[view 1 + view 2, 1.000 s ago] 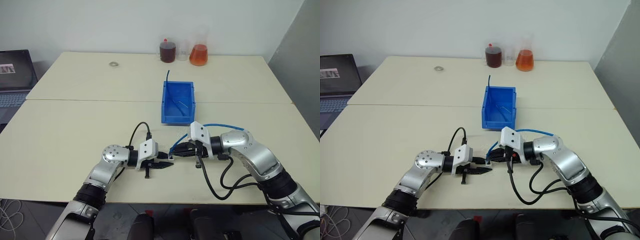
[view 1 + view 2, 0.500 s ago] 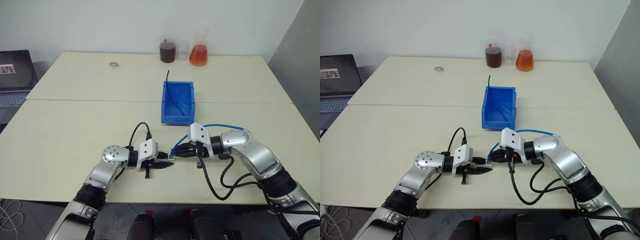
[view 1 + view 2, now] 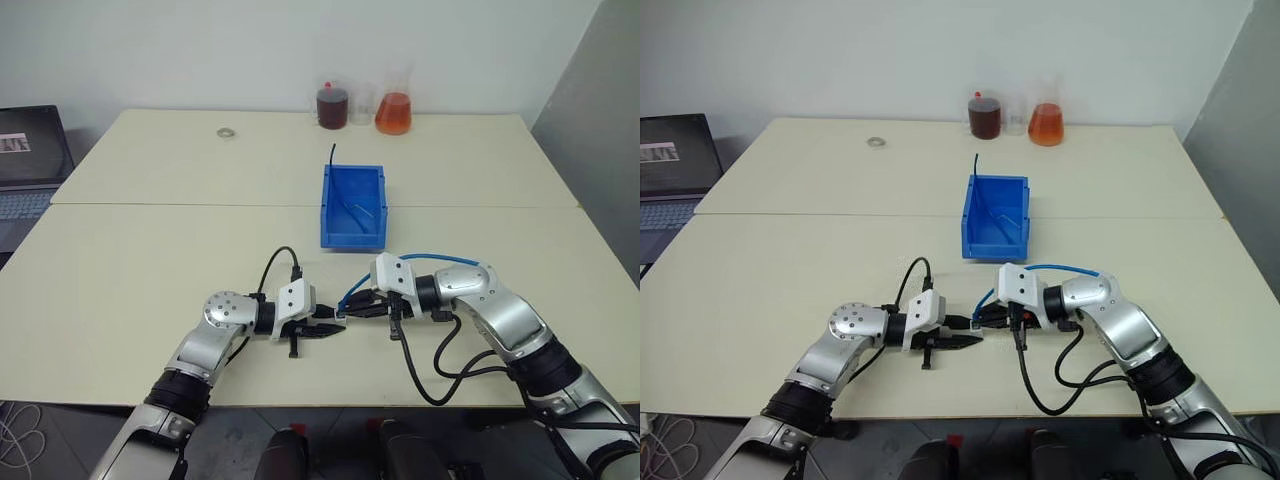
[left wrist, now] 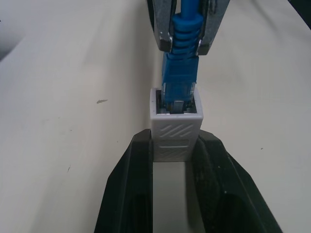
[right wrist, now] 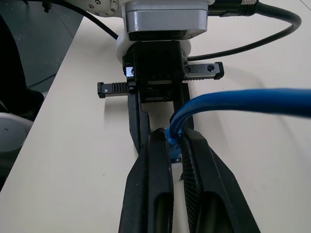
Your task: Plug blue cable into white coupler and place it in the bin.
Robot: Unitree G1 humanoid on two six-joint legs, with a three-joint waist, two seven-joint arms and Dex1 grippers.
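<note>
While clamped on the white coupler (image 4: 175, 131), left gripper (image 3: 332, 327) points toward 3 o'clock, fingers (image 4: 127, 194) pinching the block's two sides just above the counter (image 3: 140, 270). Right gripper (image 3: 357, 308) opposite, pointing toward 9 o'clock, fingers (image 5: 154, 189) closed tight on the blue cable (image 5: 243, 103) just behind its plug. Plug nose already inside the coupler's socket; cannot tell whether fully seated. Cable arcs back from the plug over the right wrist toward 3 o'clock, off the counter there. Both grippers meet near the counter's front edge, about 6 o'clock from the bin (image 3: 354, 206).

Bin sits mid-counter, open top up, well apart from both grippers. Inside: what looks like a pale thin piece lying diagonally on the floor, too small to identify. Thin dark wire (image 3: 333, 155) sticking up from the bin's far left corner.

At 12 o'clock on the far counter edge, three glass vessels in a row: dark jar (image 3: 332, 104) with brown-red liquid, clear beaker (image 3: 361, 104) with contents not readable, conical flask (image 3: 394, 107) with orange liquid. Small ring (image 3: 226, 131) lying flat at 11 o'clock. Laptop (image 3: 30, 160) off the counter at 9 o'clock, lid open.
</note>
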